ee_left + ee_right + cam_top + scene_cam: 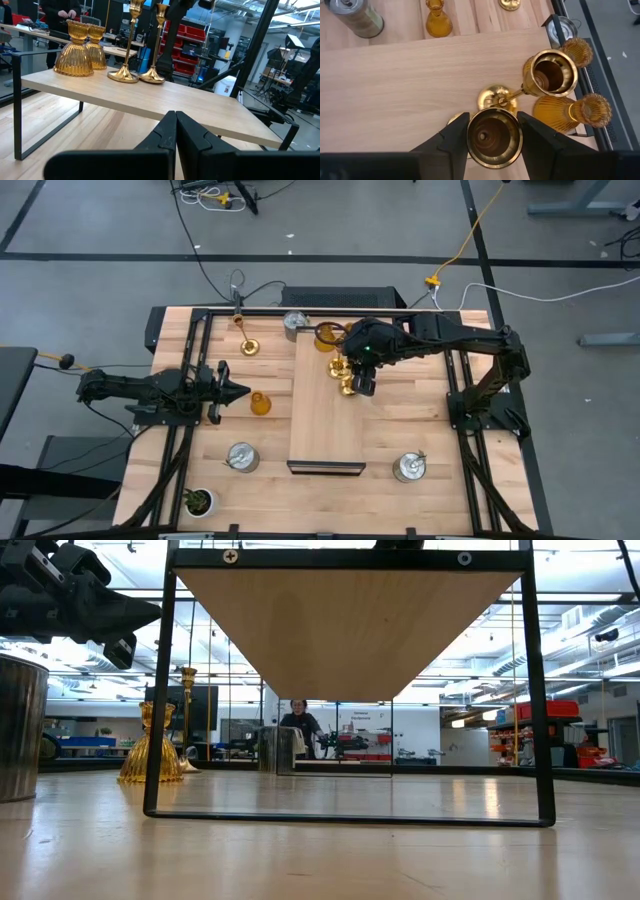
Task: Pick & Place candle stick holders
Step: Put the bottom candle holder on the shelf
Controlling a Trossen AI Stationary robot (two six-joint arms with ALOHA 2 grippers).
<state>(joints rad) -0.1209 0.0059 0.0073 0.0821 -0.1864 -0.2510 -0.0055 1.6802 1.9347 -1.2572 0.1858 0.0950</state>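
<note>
— Looking across the pale wooden desk (300, 850), what lies nearest?
— Bare planks, then a black-framed raised shelf (325, 415) with a light wood top. Behind it, a workshop with red racks and a person at a bench.
— Where are the holders?
— On the shelf's far end: two amber bell-shaped holders (80, 47) and two gold thin-stemmed holders, all upright, long axes vertical, cups up. The right pincer (494, 137) grasps the cup of one gold holder (494, 137), a finger on either side; the second gold holder (550, 72) stands just beside it.
— And on the desk itself?
— A silver holder (241, 457) and another (409, 468) nearest, an amber one (260, 403) just beyond the left pincer's tips, a third gold one (248, 346) and a third silver one (294, 325) farthest.
— The left pincer (238, 390)?
— Clenched, empty, hovering left of the shelf.
</note>
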